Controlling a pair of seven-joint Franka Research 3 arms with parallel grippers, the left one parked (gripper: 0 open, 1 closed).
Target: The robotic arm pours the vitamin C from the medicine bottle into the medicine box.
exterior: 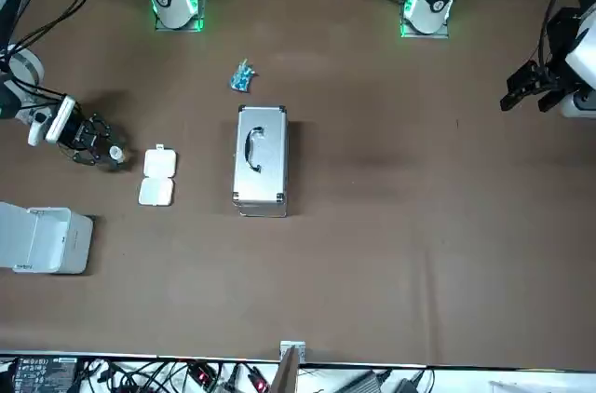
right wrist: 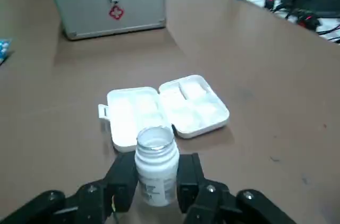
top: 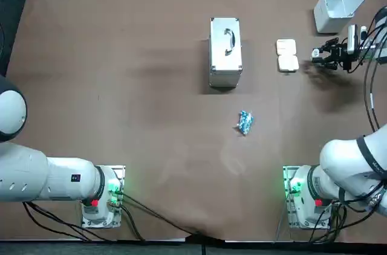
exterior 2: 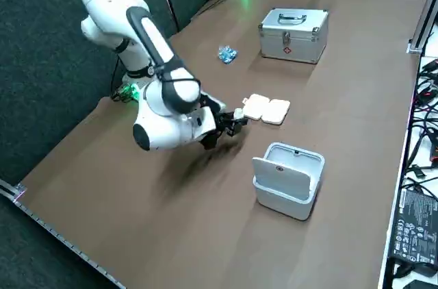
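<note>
Currently, the medicine bottle [right wrist: 155, 168] is held between the two fingers of the right gripper [right wrist: 158, 177], which are closed against its sides. Its mouth is uncapped and turned upwards. A label [right wrist: 151, 191] with small dark print is carried on the bottle's body, but the print cannot be read. The bottle is seen just beside the box, on the robot's right of it; whether its base touches the table [top: 121, 86] cannot be told.

The medicine box is laid open and flat, both white halves showing shallow compartments. No writing is seen on it.

Further to the robot's left, well apart from the box, a silver first-aid case [top: 225, 52] is laid with its handle up; a red cross badge [right wrist: 116, 13] is fixed on its side. A blue packet [top: 244, 122] is found nearer the arms' bases, apart from the case. A white bin [top: 338, 6] with its lid raised is set near the far right corner of the table, close to the edge.

Wide bare table is left on the robot's left of the case and in front of the bases.
</note>
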